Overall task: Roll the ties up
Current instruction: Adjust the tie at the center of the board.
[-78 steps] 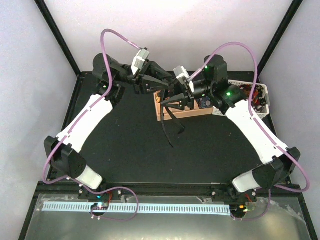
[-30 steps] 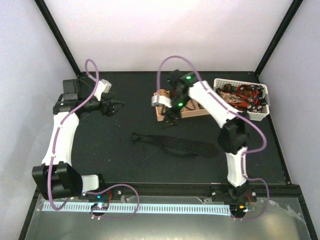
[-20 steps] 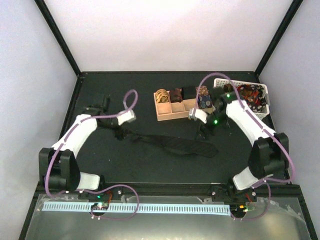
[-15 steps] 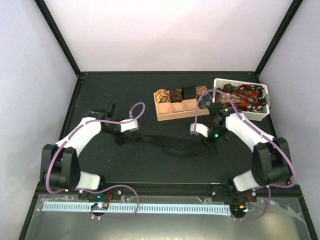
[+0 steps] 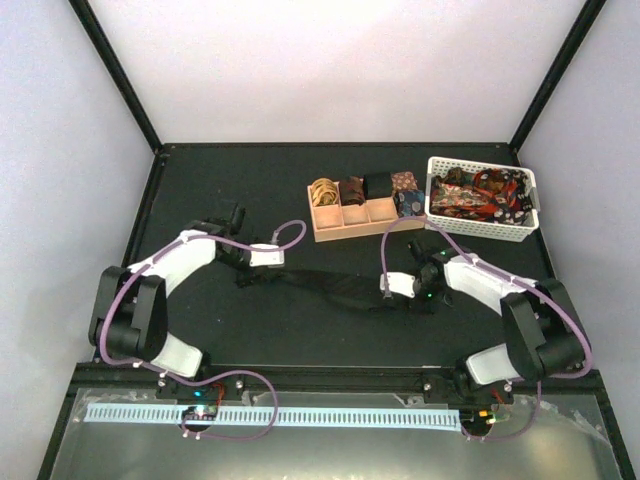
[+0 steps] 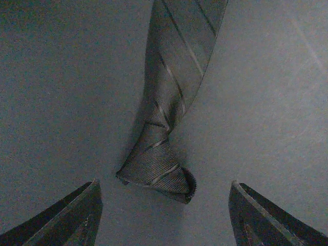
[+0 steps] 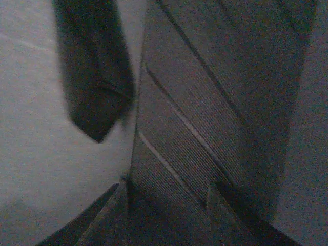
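Observation:
A black tie with thin pale diagonal stripes (image 5: 320,285) lies stretched left to right on the black table. My left gripper (image 5: 248,277) is at the fold in its middle, low over the table. In the left wrist view it is open (image 6: 164,205), and the tie's folded middle lies just ahead of the two fingers. My right gripper (image 5: 392,296) is at the wide end. In the right wrist view it stands partly open (image 7: 166,187), with its fingertips (image 7: 117,197) on the wide fabric (image 7: 215,102). A blurred dark pointed strip (image 7: 92,87) lies left of it.
The tan wooden tray (image 5: 360,231) stands at the back centre. It holds rolled ties: gold (image 5: 324,190), brown (image 5: 352,188), black (image 5: 377,184) and dark blue (image 5: 410,202). The white perforated basket (image 5: 480,230) at the back right holds several loose ties (image 5: 480,192).
The black tie, earlier hanging from the grippers by the tray, now lies flat on the table. Both arms swung down and toward me, and each gripper has settled at one end of the doubled tie.

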You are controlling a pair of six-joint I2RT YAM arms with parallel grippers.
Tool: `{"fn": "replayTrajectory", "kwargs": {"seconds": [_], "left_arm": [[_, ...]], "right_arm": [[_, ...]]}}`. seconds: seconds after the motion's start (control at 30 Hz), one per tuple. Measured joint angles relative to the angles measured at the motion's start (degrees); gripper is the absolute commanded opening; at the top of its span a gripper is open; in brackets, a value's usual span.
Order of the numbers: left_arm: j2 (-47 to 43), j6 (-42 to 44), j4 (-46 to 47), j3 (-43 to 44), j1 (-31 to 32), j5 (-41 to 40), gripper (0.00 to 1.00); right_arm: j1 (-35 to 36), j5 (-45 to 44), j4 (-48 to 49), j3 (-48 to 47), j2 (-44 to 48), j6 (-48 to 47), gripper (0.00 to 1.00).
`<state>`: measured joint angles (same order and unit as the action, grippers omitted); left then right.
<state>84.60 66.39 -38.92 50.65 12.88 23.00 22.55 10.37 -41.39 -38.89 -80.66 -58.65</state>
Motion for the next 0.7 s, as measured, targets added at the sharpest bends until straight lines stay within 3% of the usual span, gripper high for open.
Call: {"fn": "replayTrajectory", "kwargs": {"seconds": [0.2, 0.4, 0.47, 0.7], "left_arm": [[1.6, 2.6, 2.9, -1.4, 0.8, -3.8, 0.69], [1.9, 3.8, 8.5, -5.2, 4.0, -6.3, 0.67], [2.8, 3.9, 10.4, -5.1, 4.9, -7.0, 0.60], [7.0, 2.7, 12.7, -3.7, 5.6, -9.0, 0.16]], "right_arm": [[0.0, -3.1, 4.5, -0.7, -2.0, -0.4, 0.02], [0.0, -3.1, 4.5, -0.7, -1.3, 0.0, 0.01], [0.0, -2.4, 3.0, -0.7, -0.3, 0.1, 0.01], [0.0, 3.1, -7.5, -5.5, 5.3, 0.5, 0.01]]}}
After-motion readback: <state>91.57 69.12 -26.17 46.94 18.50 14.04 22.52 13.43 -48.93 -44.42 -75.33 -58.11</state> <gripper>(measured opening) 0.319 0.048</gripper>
